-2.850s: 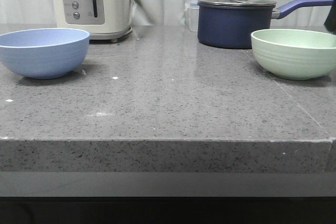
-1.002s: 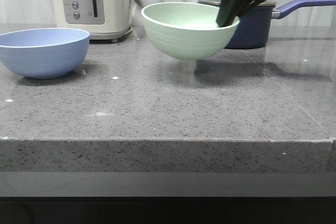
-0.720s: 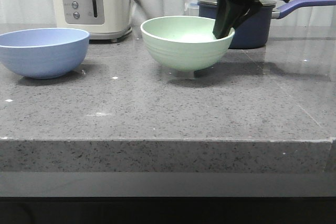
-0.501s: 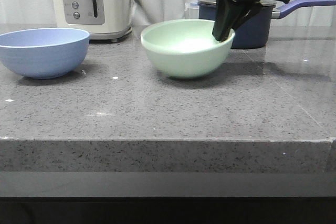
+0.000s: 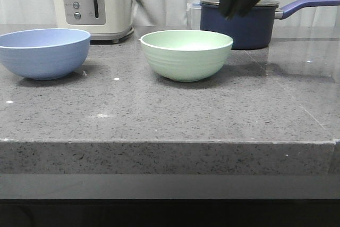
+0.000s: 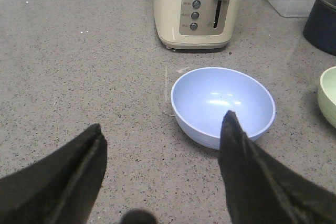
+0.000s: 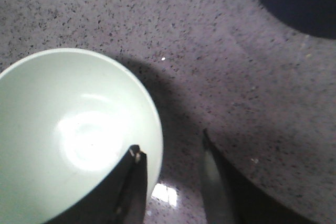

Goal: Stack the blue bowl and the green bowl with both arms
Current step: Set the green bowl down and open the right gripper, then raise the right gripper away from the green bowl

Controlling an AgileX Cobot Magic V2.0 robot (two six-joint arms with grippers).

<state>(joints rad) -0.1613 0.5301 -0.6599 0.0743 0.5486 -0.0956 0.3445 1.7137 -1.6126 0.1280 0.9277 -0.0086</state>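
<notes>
Countertop [image 5: 159, 115]: green bowl [image 5: 186, 54] between blue bowl [image 5: 43, 52], saucepan [image 5: 239, 22]; both claws [image 6: 163, 174] [image 7: 170, 187] agape, empty

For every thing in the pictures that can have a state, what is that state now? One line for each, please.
green bowl: upright, empty, on the counter, released
blue bowl: upright, empty, on the counter, untouched
saucepan: lid on
toaster: lever up
right hand: open, above the green bowl's rim
left hand: open, holds nothing
</notes>
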